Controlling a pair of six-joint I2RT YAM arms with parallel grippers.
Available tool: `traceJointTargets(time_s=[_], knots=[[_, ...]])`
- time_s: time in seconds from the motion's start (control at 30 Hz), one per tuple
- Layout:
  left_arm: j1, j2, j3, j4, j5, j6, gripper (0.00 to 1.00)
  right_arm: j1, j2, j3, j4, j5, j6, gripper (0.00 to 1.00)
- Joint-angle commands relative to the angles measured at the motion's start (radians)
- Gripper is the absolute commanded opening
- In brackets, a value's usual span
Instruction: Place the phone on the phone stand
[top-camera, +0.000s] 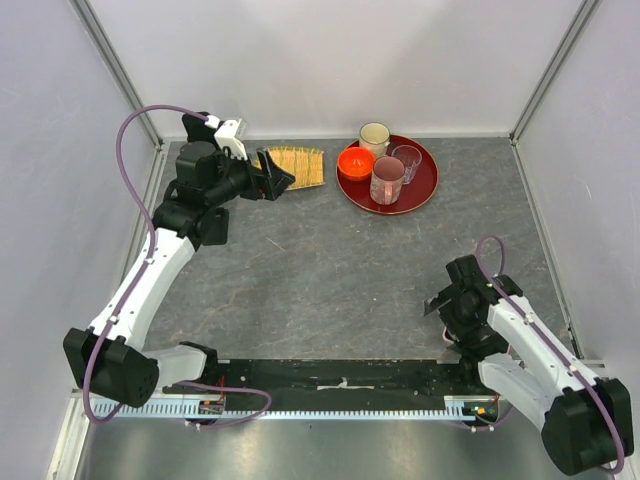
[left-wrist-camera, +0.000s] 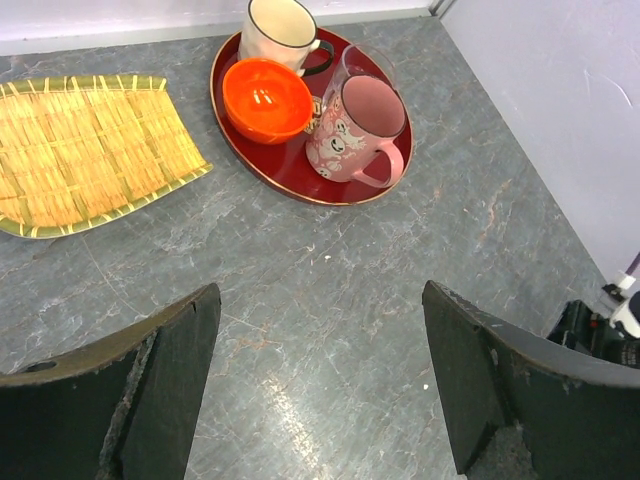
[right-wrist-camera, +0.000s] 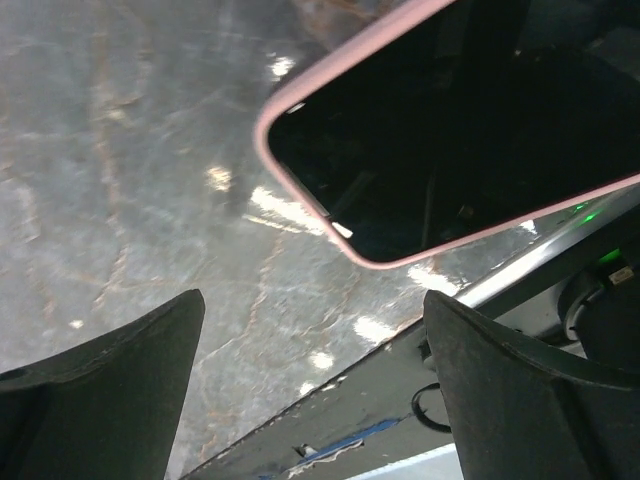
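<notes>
Grey stone-veined table (right-wrist-camera: 120, 150) carries the flat black-screened phone in a pink case (right-wrist-camera: 470, 130) at the upper right of my right wrist view, a rounded short end facing lower left, its long axis running off to the upper right. My right tool (right-wrist-camera: 310, 400), spread wide and empty, sits just below it and is the nearer. My left tool (top-camera: 275, 178), also spread and empty, is far off at the top view's upper left. No phone stand shows anywhere.
</notes>
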Motion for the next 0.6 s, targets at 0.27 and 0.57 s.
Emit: traceJointTargets(time_s=[0.27,0.57], knots=[[-0.007,0.018,-0.004,0.042,0.036,-0.031,0.88,-0.002,0.15,-0.006,0.09,0.072,0.041,0.98],[-0.007,0.024,-0.005,0.04,0.019,-0.025,0.88,-0.044,0.244,0.038,0.232,0.254,-0.037,0.98]])
